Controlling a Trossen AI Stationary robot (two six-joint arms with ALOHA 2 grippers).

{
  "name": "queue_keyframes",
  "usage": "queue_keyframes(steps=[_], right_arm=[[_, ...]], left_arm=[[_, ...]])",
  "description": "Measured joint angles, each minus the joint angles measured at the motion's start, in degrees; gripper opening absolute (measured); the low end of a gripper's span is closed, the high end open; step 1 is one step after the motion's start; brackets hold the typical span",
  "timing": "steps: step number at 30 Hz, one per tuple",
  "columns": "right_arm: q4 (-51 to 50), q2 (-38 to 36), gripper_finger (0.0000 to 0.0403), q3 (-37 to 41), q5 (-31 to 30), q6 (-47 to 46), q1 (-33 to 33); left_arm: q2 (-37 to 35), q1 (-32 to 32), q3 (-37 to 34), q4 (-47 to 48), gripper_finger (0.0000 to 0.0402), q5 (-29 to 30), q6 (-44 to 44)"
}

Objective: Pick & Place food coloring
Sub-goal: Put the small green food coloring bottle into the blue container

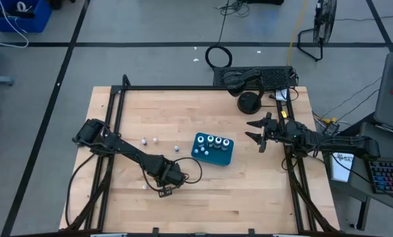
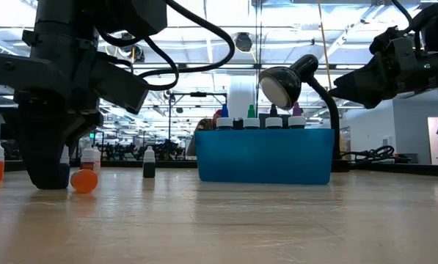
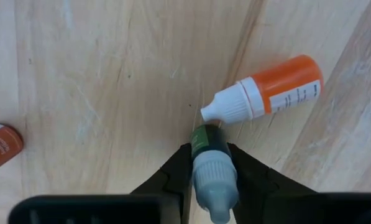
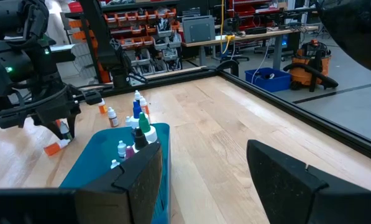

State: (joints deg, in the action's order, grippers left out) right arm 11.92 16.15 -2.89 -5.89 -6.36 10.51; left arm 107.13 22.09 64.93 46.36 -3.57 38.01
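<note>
The left arm reaches low over the table's front middle, its left gripper (image 3: 213,163) down at the wood and clamped on a green food coloring bottle (image 3: 211,163); an orange bottle (image 3: 269,92) lies just beside it. Other bottles stand in the teal box (image 1: 212,150). The right gripper (image 1: 259,130) hovers beyond the box, fingers apart.

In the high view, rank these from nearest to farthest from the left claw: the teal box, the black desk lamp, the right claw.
Measured from the left claw, low on the table:
1. Teal box, just up and to the right, mid-table.
2. Right claw, beyond the box, toward the right edge.
3. Black desk lamp, near the far edge; only slightly farther than the right claw.
</note>
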Motion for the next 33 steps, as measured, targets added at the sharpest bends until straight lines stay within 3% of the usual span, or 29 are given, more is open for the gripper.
queue_keyframes(steps=[4,17,24,33], right_arm=[[0.00,0.00,0.0224,0.00,0.00,0.00,0.01],[-0.02,-0.01,0.0224,0.02,0.00,-0.01,0.00],[-0.01,-0.01,0.0224,0.00,0.00,-0.01,-0.01],[-0.04,-0.01,0.0224,-0.01,0.00,-0.01,-0.01]], left_arm=[[0.00,-0.12,-0.01,0.00,0.0063,-0.31,-0.80],[-5.62,-3.03,6.11,3.69,0.0063,2.74,-5.69],[-7.07,-7.52,16.52,12.55,0.0063,8.69,-13.22],[-2.44,-14.99,31.89,13.31,0.0063,11.29,-31.51]])
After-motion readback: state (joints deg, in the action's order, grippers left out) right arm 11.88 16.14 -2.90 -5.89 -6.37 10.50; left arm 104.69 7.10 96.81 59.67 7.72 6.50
